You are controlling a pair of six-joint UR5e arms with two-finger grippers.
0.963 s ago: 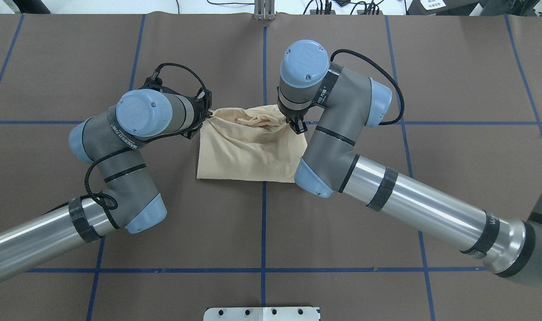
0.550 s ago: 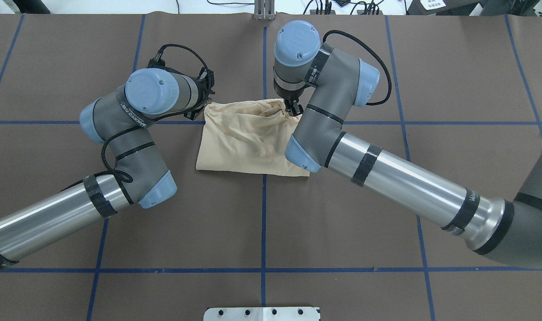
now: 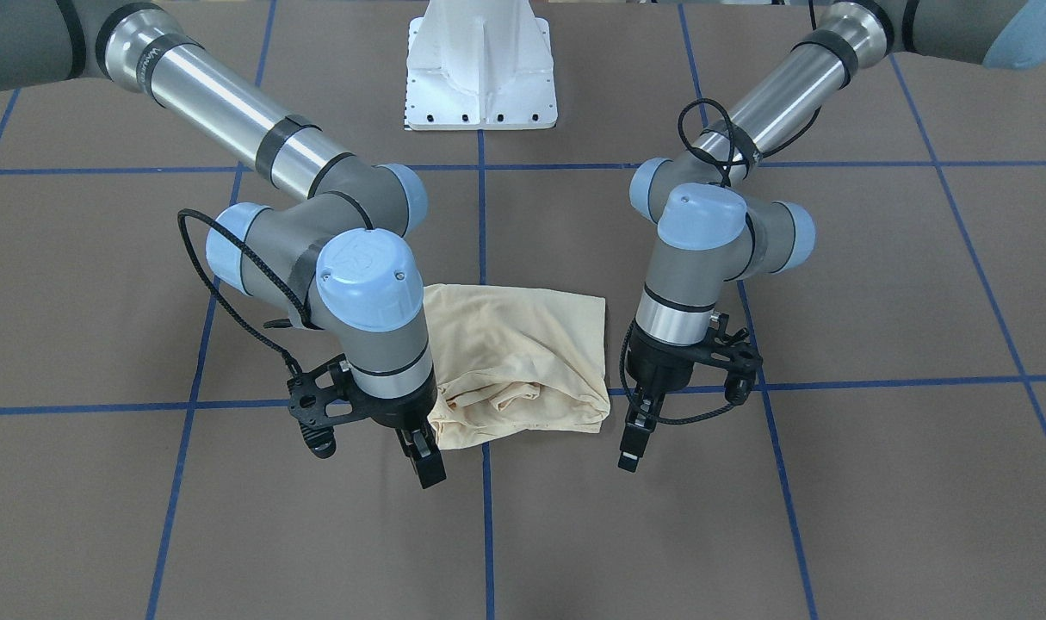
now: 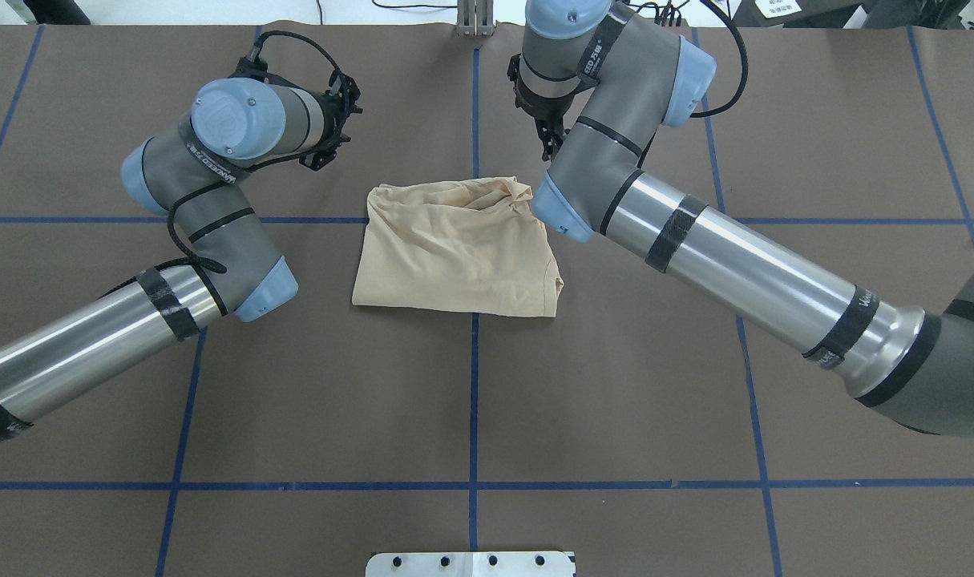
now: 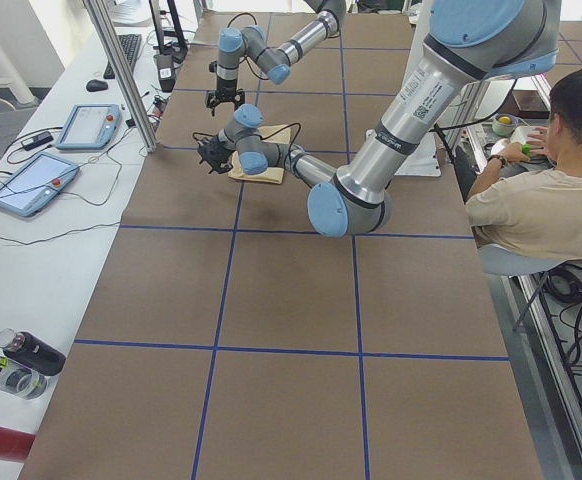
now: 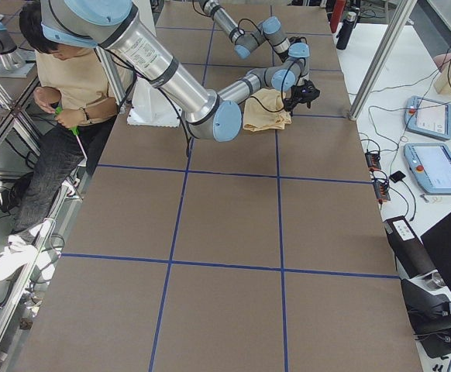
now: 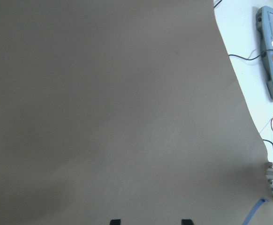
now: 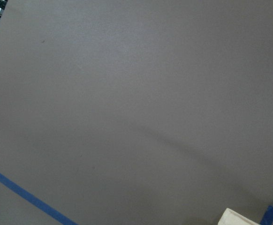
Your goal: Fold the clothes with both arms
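Brown matting crossed by blue tape lines covers the table [image 3: 832, 482], with a white pedestal [image 3: 479, 69] at its robot side. Front view: the shirt [image 3: 523, 353] lies folded into a rough rectangle across the centre tape line, its bunched, wrinkled edge turned away from the pedestal. The right gripper [image 3: 423, 461] hangs by one corner of that edge and the left gripper [image 3: 630, 443] hangs off the other; both point down and neither holds cloth. Overhead view: the shirt sits between the two arms, and both wrists stand beyond its bunched edge, clear of the fabric. Left side view: a seated person [image 5: 541, 190] is at the table's robot side, control tablets [image 5: 31, 185] and bottles [image 5: 26, 355] line the bench opposite. Right side view: nothing further to record. Left wrist view: two black fingertips [image 7: 114, 221] show at the lower edge, set well apart over bare matting with nothing between them. Right wrist view: matting, tape and one cream corner of the shirt only; no fingers show, so whether the right gripper's fingers are spread cannot be told.
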